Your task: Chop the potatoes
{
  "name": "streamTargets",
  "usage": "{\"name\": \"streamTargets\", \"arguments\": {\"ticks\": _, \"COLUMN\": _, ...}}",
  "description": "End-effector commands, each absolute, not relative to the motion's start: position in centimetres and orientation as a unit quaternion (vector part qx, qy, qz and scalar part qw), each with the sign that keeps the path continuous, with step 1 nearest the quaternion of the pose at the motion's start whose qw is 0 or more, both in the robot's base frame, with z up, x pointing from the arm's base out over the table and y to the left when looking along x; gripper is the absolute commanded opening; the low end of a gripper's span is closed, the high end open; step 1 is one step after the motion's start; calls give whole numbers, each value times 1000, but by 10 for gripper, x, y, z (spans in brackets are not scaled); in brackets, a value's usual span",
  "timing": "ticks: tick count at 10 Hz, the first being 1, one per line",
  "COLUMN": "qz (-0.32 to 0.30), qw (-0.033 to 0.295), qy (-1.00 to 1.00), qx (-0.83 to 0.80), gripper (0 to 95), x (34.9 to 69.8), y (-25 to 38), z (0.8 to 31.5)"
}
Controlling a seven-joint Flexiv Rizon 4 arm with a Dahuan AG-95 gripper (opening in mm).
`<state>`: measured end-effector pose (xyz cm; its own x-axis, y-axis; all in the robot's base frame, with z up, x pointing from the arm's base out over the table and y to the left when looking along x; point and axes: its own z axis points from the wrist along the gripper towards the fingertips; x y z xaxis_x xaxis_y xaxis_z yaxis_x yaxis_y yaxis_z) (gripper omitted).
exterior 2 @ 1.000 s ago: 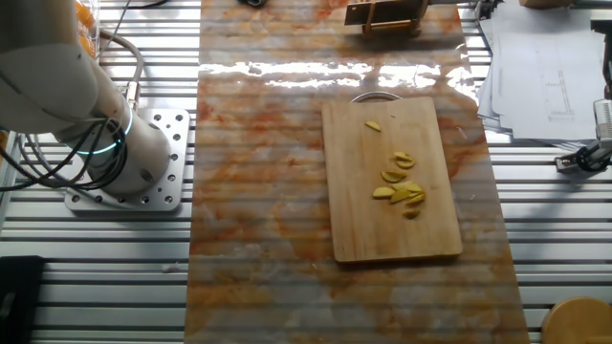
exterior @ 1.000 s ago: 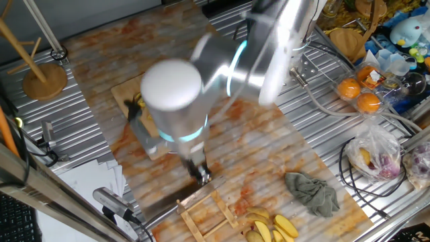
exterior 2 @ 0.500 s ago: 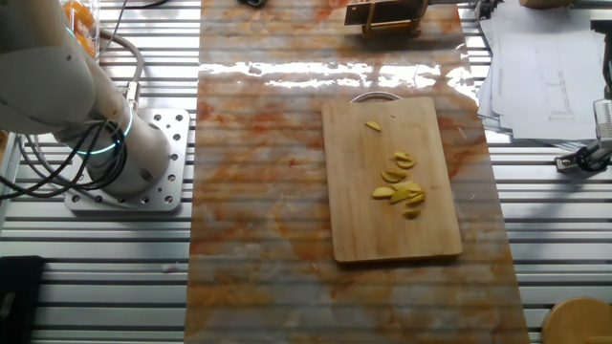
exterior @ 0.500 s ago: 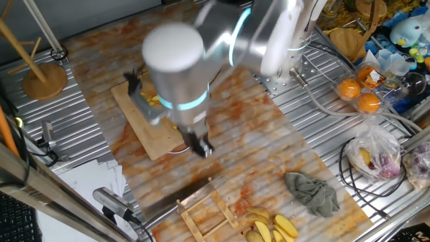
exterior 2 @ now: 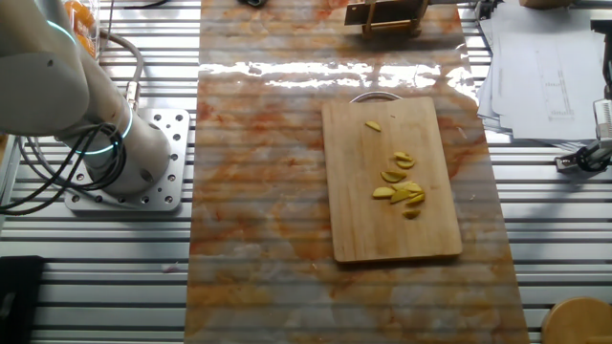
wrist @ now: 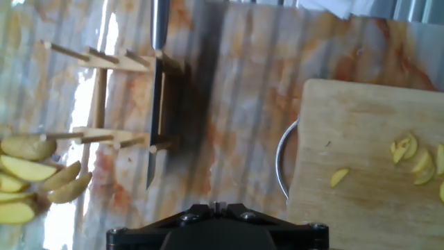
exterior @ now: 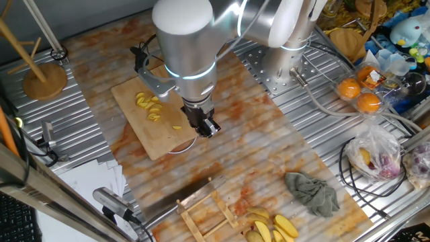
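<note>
While hand view shows a knife (wrist: pixel 157 90), the claw's (exterior: pixel 208 128) state is unclear.

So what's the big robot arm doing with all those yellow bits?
The silver robot arm's black two-finger gripper hangs just past the edge of the bamboo cutting board and holds nothing that I can see. Thin yellow potato slices lie on the board, already cut. The knife rests in the small wooden rack on the marbled orange mat. So the chopping looks done, or paused.
</note>
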<state>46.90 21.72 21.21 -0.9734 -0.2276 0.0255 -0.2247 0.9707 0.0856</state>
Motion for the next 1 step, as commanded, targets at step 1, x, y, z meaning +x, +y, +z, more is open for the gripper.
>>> {"name": "streamTargets", "arguments": {"ticks": 1, "qz": -43, "qw": 18, "qy": -991, "qx": 126, "gripper": 0, "x": 466, "y": 216, "z": 212}}
